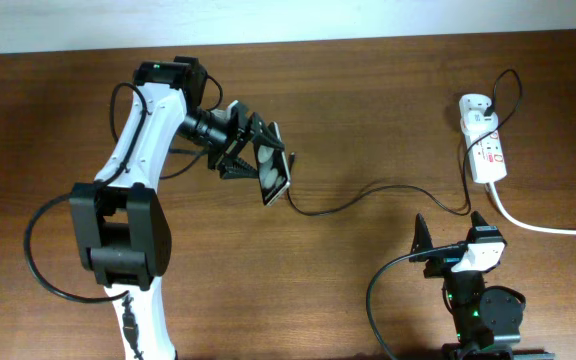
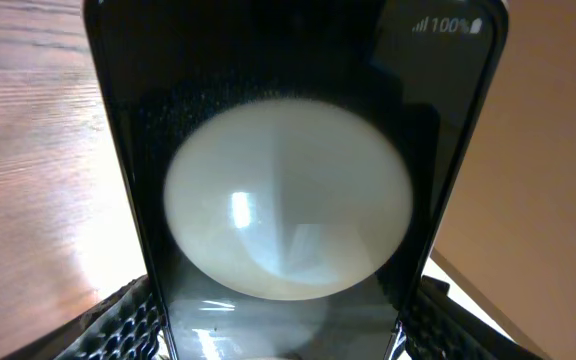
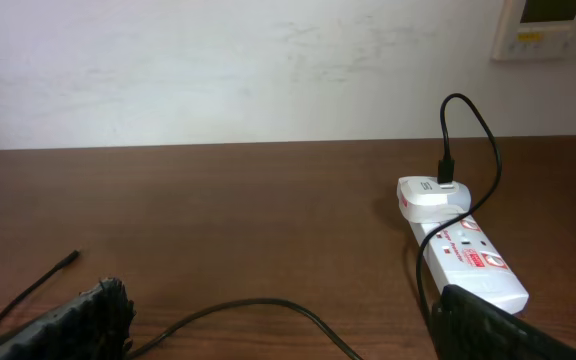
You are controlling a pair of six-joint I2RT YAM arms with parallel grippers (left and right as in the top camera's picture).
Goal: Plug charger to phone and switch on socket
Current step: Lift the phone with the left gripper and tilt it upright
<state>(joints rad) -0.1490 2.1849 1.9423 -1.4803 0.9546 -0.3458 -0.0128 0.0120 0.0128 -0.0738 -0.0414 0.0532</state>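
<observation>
My left gripper [image 1: 260, 158] is shut on the phone [image 1: 274, 172] and holds it tilted above the table. In the left wrist view the phone [image 2: 288, 200] fills the frame, with a white round spot and "100%" at its far end, between my fingers [image 2: 283, 335]. The charger [image 1: 368, 192] is a thin black cable running from the adapter on the socket [image 1: 489, 152] to a tip just below the phone. In the right wrist view the tip of the charger [image 3: 71, 258] lies free on the table. My right gripper [image 1: 451, 236] is open and empty, near the socket [image 3: 473, 262].
A white adapter [image 3: 432, 196] sits in the far end of the socket. A thick white cord [image 1: 548, 228] trails off to the right edge. The left arm's base [image 1: 123, 235] stands at the front left. A pale wall backs the table.
</observation>
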